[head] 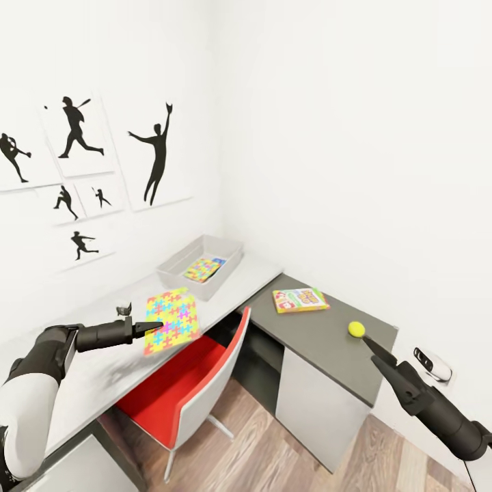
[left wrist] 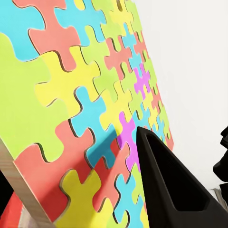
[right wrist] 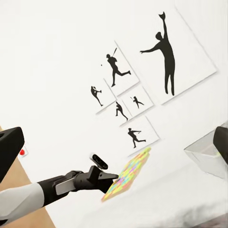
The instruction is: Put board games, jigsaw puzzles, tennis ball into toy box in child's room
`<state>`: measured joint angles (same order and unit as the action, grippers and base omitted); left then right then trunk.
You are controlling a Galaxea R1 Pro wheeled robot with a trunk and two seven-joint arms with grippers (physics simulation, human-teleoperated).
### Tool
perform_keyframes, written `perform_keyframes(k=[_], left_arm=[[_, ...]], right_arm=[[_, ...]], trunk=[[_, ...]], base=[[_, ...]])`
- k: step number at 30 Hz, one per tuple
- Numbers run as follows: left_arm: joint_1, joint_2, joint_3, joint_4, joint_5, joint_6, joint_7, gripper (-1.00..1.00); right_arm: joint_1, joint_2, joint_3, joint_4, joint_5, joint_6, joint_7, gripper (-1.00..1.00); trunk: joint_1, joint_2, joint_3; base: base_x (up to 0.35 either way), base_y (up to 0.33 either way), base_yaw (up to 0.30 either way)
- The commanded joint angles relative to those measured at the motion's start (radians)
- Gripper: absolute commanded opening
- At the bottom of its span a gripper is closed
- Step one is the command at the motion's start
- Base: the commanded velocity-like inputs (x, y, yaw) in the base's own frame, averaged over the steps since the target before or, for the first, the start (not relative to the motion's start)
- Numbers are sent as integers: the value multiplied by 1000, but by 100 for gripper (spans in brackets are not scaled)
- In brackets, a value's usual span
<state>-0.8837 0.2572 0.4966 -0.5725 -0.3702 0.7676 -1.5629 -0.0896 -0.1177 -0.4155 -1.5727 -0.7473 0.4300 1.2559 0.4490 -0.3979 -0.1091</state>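
Head high; left wrist against puzzle (left wrist: 85, 95).

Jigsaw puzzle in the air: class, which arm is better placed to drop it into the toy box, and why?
Left. The left gripper already holds the jigsaw puzzle lifted near the toy box; the right gripper is over by the tennis ball.

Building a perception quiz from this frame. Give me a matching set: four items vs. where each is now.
Items:
1. puzzle
2. ball
3. board game
4. toy box

Places:
A. lying flat on the dark grey table, nothing touching it
B. on the light table, by the wall
C. held off the table in the left hand
D. on the dark table, just beyond the right hand's tips

Pairs: 1-C, 2-D, 3-A, 4-B
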Motion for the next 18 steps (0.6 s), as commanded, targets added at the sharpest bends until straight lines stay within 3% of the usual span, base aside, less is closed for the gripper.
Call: perform_keyframes(k=[1, 11, 18], left_arm=[[-1, -1, 5, -1, -10, 10, -8, -100], [-1, 0, 6, -1, -10, 10, -8, -100], [-1, 0, 6, -1, -10, 10, -8, -100]], right_arm=[[-1, 0, 0, 0, -5, 10, 2, 100], [-1, 0, 0, 0, -5, 9, 2, 100], [-1, 0, 0, 0, -4, 5, 3, 100]], trunk=[[1, -2, -2], [1, -2, 3], [1, -2, 3]], base=[[237, -262, 0], [241, -259, 143], [242, -259, 41]])
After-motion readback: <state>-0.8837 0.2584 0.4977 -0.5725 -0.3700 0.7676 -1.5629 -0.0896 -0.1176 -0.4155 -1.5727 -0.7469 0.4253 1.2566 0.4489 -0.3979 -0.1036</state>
